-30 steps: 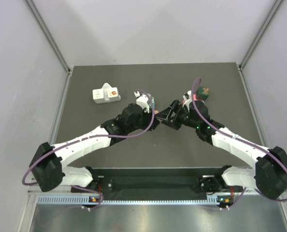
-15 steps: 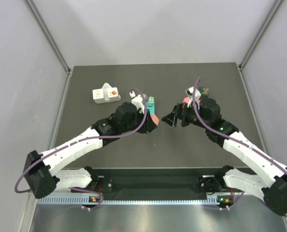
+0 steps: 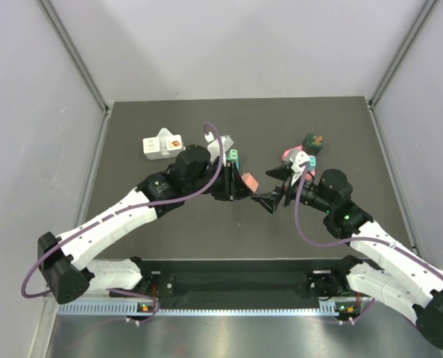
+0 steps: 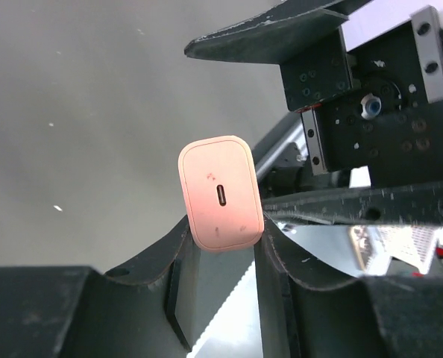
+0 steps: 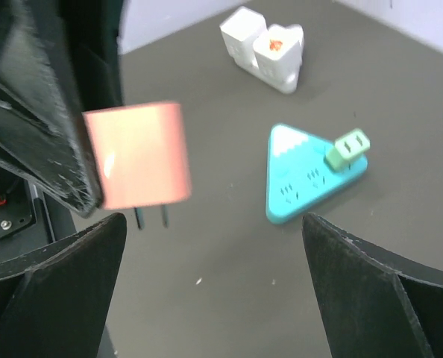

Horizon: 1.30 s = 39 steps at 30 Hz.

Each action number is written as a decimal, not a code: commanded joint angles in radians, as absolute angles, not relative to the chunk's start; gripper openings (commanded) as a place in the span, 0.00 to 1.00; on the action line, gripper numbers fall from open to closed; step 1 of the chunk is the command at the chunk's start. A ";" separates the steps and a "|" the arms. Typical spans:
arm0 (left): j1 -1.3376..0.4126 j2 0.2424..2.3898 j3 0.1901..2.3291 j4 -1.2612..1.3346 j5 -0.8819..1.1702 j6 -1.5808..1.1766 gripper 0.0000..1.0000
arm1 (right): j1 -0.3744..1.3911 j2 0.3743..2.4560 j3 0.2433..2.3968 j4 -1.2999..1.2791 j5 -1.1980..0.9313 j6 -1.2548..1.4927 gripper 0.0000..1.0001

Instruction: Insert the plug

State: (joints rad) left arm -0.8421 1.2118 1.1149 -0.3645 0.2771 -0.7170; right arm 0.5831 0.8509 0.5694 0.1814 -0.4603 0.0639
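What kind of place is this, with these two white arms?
Probably a robotics lab test cell rather than a home or workshop: a dark table boxed in by plain pale walls, with only a few practice props on hand, a pink charger plug, a teal power strip and a white adapter.

The pink plug [image 4: 220, 194] is smooth plastic with a soft sheen and a few tiny dark specks on its face. The fingers [image 4: 303, 276] of the left gripper [image 4: 220, 253] are matt black, scuffed pale along their edges. The table [image 3: 356, 127] is flat matt dark grey. The teal power strip [image 5: 303, 183] and the white adapter [image 5: 265, 45] look like smooth moulded plastic. The near rail [image 3: 229, 307] is bare perforated metal.
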 commanded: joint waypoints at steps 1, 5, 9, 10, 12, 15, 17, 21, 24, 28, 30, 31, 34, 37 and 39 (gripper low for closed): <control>-0.836 1.218 1.166 -0.350 0.324 -0.759 0.00 | 0.620 0.839 0.597 0.313 -0.502 -0.028 1.00; -0.836 1.219 1.151 -0.330 0.331 -0.776 0.00 | 0.655 0.859 0.632 0.314 -0.486 -0.037 1.00; -0.836 1.218 1.128 -0.293 0.357 -0.805 0.00 | 0.692 0.876 0.635 0.327 -0.480 -0.046 0.92; -0.836 1.219 1.124 -0.282 0.362 -0.808 0.00 | 0.701 0.876 0.629 0.351 -0.482 -0.046 0.90; -0.838 1.223 1.123 -0.281 0.368 -0.808 0.00 | 0.709 0.874 0.609 0.385 -0.483 -0.035 0.89; -0.836 1.227 1.123 -0.287 0.364 -0.805 0.00 | 0.715 0.873 0.594 0.433 -0.480 -0.026 0.84; -0.836 1.229 1.121 -0.284 0.367 -0.805 0.00 | 0.716 0.877 0.588 0.449 -0.494 -0.025 0.67; -0.835 1.238 1.121 -0.282 0.377 -0.808 0.07 | 0.718 0.887 0.583 0.462 -0.525 -0.023 0.26; -0.828 1.236 1.135 -0.307 0.379 -0.801 0.39 | 0.719 0.891 0.591 0.408 -0.545 -0.049 0.07; -0.815 1.247 1.183 -0.360 0.377 -0.773 0.56 | 0.721 0.891 0.588 0.362 -0.563 -0.083 0.00; -0.811 1.258 1.192 -0.382 0.377 -0.761 0.59 | 0.719 0.887 0.580 0.376 -0.577 -0.080 0.00; -0.808 1.261 1.193 -0.385 0.380 -0.758 0.61 | 0.722 0.882 0.577 0.377 -0.581 -0.077 0.00; -0.799 1.275 1.207 -0.416 0.394 -0.742 0.62 | 0.721 0.874 0.572 0.370 -0.580 -0.083 0.00; -0.792 1.289 1.226 -0.449 0.393 -0.716 0.61 | 0.722 0.870 0.572 0.356 -0.583 -0.095 0.00; -0.788 1.290 1.229 -0.468 0.385 -0.706 0.58 | 0.721 0.871 0.571 0.351 -0.581 -0.095 0.00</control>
